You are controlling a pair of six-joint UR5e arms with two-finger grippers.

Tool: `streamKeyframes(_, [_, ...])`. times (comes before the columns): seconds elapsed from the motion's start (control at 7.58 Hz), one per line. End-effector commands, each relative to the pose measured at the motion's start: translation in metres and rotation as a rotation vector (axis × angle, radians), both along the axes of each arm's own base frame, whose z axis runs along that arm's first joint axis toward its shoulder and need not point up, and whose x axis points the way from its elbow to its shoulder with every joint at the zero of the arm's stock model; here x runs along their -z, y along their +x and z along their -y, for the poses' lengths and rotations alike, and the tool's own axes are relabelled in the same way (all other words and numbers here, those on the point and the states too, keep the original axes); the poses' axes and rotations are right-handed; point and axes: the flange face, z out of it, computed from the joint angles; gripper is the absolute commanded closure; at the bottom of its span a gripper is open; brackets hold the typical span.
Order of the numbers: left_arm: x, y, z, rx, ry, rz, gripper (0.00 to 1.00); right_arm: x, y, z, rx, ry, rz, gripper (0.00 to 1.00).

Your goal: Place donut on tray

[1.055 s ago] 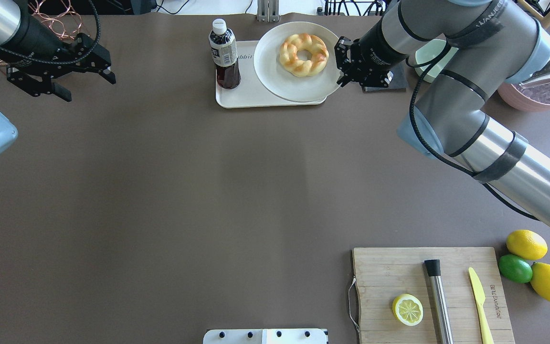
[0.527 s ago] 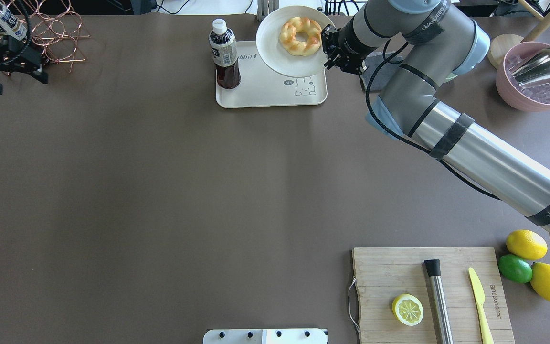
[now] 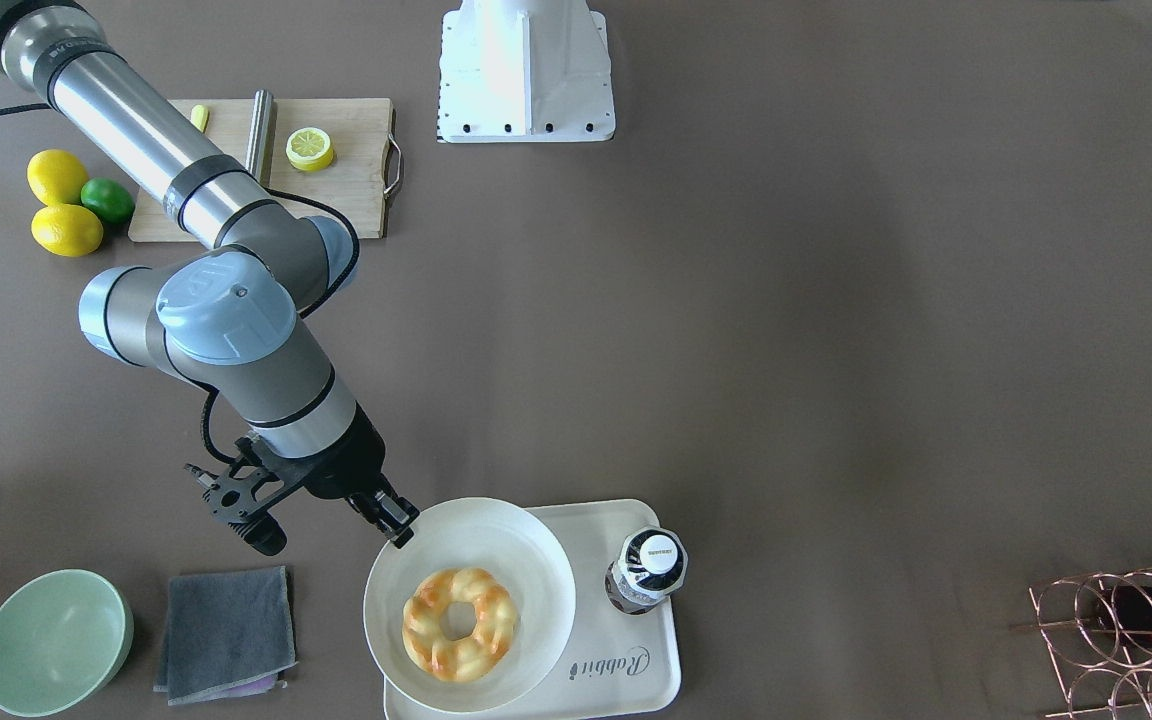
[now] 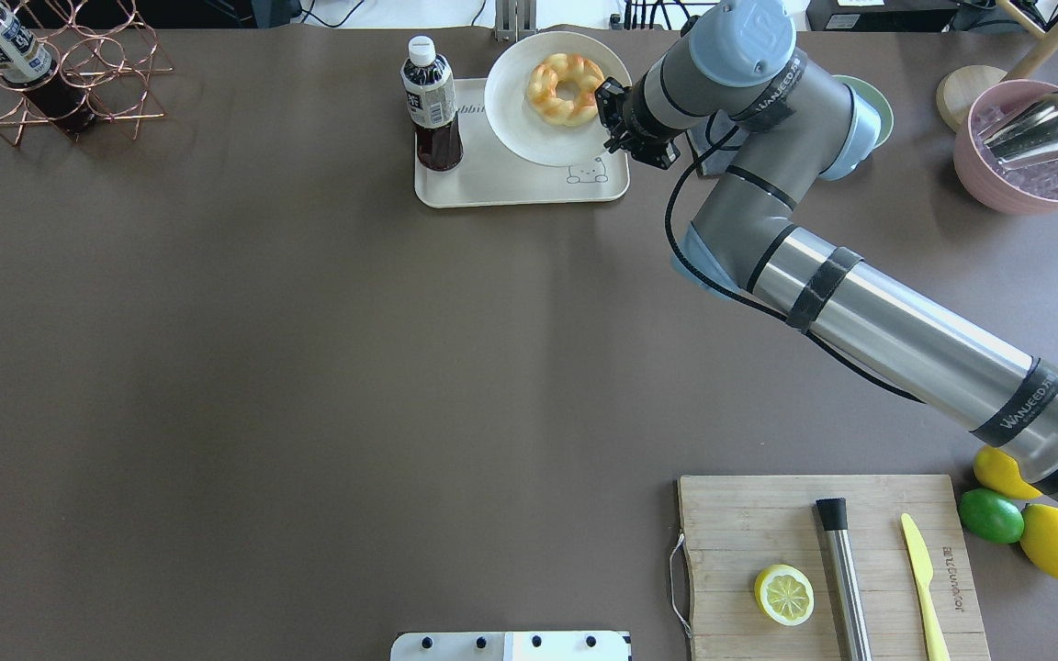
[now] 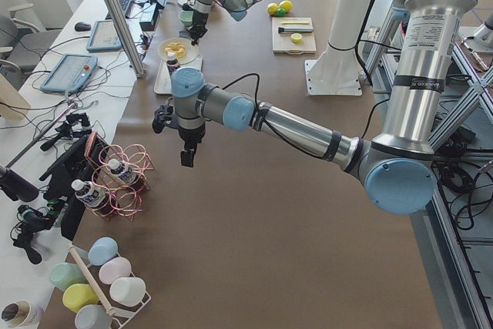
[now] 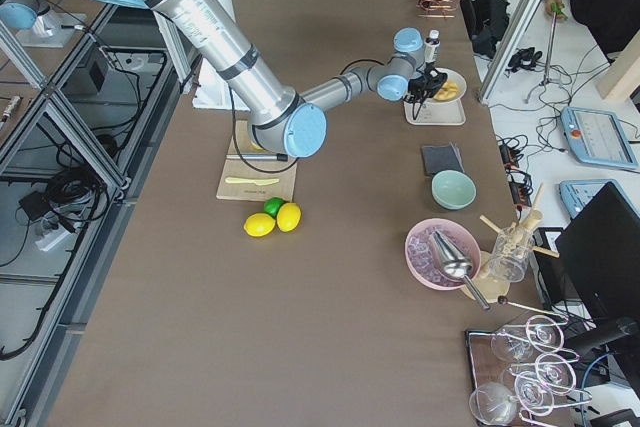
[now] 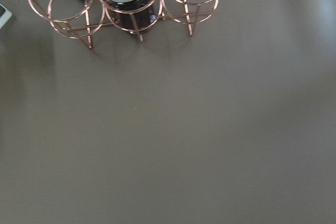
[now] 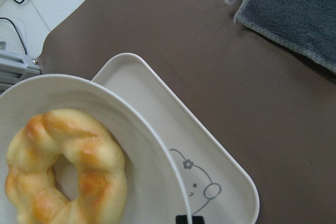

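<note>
twisted glazed donut [image 4: 543, 94] on round plate [image 4: 529, 140]

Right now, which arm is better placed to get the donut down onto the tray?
Right. The right gripper is shut on the rim of the plate, which carries the donut over the tray. The left gripper hangs far across the table.

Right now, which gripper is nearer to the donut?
Right. The right gripper pinches the plate rim just beside the donut; the left gripper hangs far off near the bottle rack.
</note>
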Motion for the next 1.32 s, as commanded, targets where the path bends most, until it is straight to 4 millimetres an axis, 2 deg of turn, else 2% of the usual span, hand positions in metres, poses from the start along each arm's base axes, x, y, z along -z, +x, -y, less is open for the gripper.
streamKeyframes(0.0, [-0.066, -0.036, -0.029, -0.094, 0.028, 0.050, 0.02, -0.015, -0.041, -0.015, 0.018, -0.016, -0.037, 1.00])
streamKeyframes(0.13, [-0.073, -0.043, -0.035, -0.087, 0.021, 0.051, 0.02, -0.018, -0.052, -0.018, 0.030, -0.023, -0.045, 1.00])
streamKeyframes(0.26, [-0.092, -0.045, -0.050, -0.110, 0.008, 0.059, 0.02, -0.024, -0.059, -0.020, 0.037, -0.032, -0.055, 1.00])
streamKeyframes(0.53, [-0.116, -0.056, -0.065, -0.134, -0.002, 0.066, 0.02, -0.027, -0.066, -0.023, 0.047, -0.036, -0.061, 1.00])
streamKeyframes(0.66, [-0.123, -0.062, -0.067, -0.135, -0.002, 0.067, 0.02, -0.030, -0.066, -0.021, 0.045, -0.042, -0.066, 1.00])
streamKeyframes(0.79, [-0.126, -0.063, -0.067, -0.134, -0.006, 0.066, 0.02, -0.026, -0.063, -0.017, 0.039, -0.039, -0.063, 1.00])
streamKeyframes(1.05, [-0.125, -0.063, -0.067, -0.134, -0.003, 0.064, 0.02, -0.002, -0.030, 0.013, 0.009, -0.038, -0.030, 1.00])
streamKeyframes(1.19, [-0.124, -0.063, -0.067, -0.134, -0.002, 0.064, 0.02, -0.006, -0.023, 0.022, 0.008, -0.050, -0.033, 1.00])
